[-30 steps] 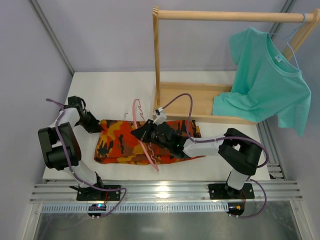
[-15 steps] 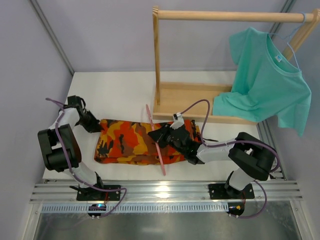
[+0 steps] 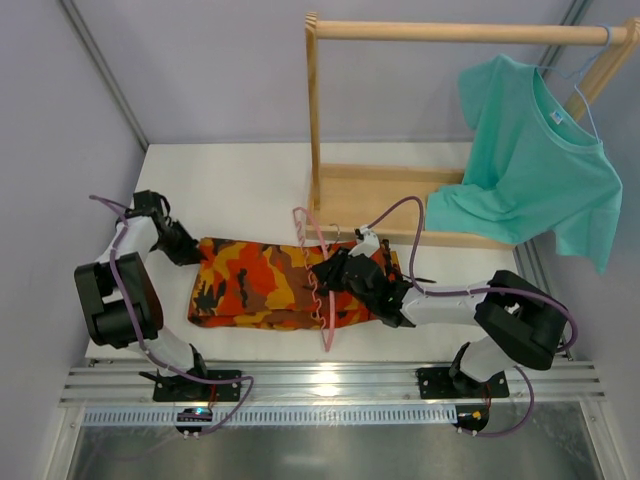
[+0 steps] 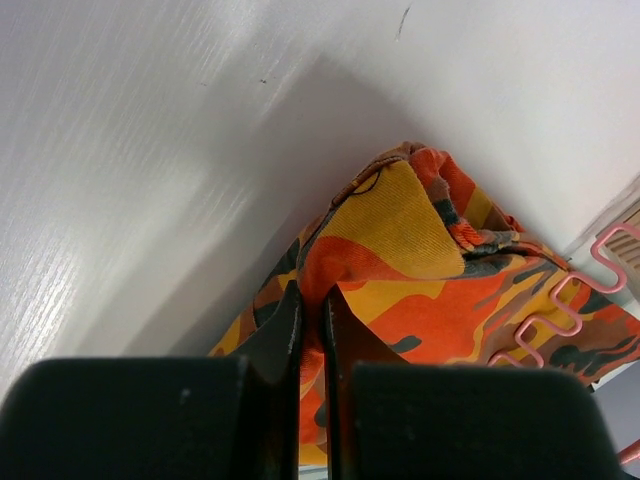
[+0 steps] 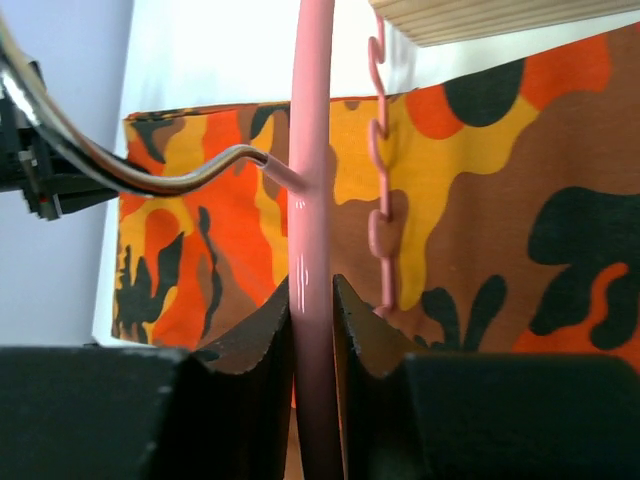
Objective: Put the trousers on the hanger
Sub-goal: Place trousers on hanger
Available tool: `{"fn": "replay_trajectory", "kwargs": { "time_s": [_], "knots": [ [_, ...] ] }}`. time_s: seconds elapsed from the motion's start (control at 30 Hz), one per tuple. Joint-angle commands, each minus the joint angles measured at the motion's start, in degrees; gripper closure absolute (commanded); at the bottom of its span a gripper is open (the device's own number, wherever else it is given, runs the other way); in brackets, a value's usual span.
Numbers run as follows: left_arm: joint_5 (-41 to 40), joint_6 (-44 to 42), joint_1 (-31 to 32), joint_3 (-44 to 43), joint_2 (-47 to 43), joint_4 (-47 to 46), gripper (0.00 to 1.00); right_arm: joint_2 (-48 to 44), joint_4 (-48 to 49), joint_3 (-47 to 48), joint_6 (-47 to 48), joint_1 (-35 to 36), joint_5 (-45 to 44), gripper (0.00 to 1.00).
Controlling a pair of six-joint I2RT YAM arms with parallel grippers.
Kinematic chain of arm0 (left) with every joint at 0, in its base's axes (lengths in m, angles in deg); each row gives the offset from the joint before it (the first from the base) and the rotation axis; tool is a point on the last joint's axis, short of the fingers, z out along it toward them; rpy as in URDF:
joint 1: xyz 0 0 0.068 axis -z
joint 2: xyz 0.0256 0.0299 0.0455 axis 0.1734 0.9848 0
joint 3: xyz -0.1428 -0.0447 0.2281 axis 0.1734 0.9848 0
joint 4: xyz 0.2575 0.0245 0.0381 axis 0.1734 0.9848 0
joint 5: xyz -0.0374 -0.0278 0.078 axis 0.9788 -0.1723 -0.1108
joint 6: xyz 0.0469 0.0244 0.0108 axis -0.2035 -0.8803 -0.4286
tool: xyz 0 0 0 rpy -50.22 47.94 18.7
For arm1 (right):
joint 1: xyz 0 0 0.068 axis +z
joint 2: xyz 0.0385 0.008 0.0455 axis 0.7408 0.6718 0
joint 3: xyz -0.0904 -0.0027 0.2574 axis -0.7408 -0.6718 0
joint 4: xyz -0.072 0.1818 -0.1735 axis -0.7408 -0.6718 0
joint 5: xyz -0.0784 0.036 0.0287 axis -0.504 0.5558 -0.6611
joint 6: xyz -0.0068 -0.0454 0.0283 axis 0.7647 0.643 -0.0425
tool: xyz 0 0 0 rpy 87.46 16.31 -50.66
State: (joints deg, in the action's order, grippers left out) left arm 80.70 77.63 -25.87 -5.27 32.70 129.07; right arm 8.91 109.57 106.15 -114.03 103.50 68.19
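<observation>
Trousers (image 3: 250, 285) lie on surface (image 3: 230, 190), not yet hung; left gripper (image 4: 310, 310) pinches their corner shut, right gripper (image 5: 312, 300) straddles hanger (image 3: 318, 290), and we cannot tell whether it grips.

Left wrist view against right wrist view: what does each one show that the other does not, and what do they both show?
Only the left wrist view shows the left gripper shut on a raised fold of the trousers. Only the right wrist view shows the right gripper, its fingers on either side of the smooth arm of the hanger, plus the silver hook and a wooden rack edge. Both show the camouflage cloth, the hanger's ridged bar and white table.
</observation>
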Motion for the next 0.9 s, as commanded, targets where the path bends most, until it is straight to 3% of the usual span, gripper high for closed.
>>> {"fn": "replay_trajectory", "kwargs": {
  "time_s": [0.0, 0.13, 0.27, 0.33, 0.37, 0.47, 0.7, 0.87],
  "knots": [
    [0.6, -0.5, -0.3, -1.5, -3.0, 0.3, 1.00, -3.0, -6.4, 3.5, 3.0, 0.0, -5.3, 0.78],
    [6.3, -1.1, 1.2, -4.4, -3.7, 2.6, 0.99, -2.7, -8.4, 4.0, 2.2, 0.2, -6.0, 0.94],
    [7.9, -1.5, 2.5, -5.8, -3.7, 3.5, 0.98, -1.8, -8.3, 3.7, 1.5, 0.4, -6.2, 0.96],
    [4.2, -2.5, 2.3, -7.3, -1.6, 5.5, 0.88, -1.7, -8.1, 3.5, 1.3, 0.5, -6.3, 0.96],
    [-1.1, -2.9, 2.3, -7.7, -1.1, 6.5, 0.72, -1.7, -8.1, 3.7, 1.3, 0.5, -6.4, 0.96],
    [-7.7, -2.5, 2.2, -6.8, -0.6, 7.0, 0.44, -1.8, -8.2, 3.8, 0.9, 1.0, -6.3, 0.96],
    [-17.6, -1.8, 2.2, -1.7, -3.9, 7.0, 0.28, -1.2, -7.0, 4.9, 0.2, 1.3, -4.4, 0.96],
    [-14.5, -1.5, 0.8, 1.5, -3.2, 7.9, 0.24, 0.1, -4.9, 4.9, -0.6, 1.3, -2.9, 0.96]
  ]
}}
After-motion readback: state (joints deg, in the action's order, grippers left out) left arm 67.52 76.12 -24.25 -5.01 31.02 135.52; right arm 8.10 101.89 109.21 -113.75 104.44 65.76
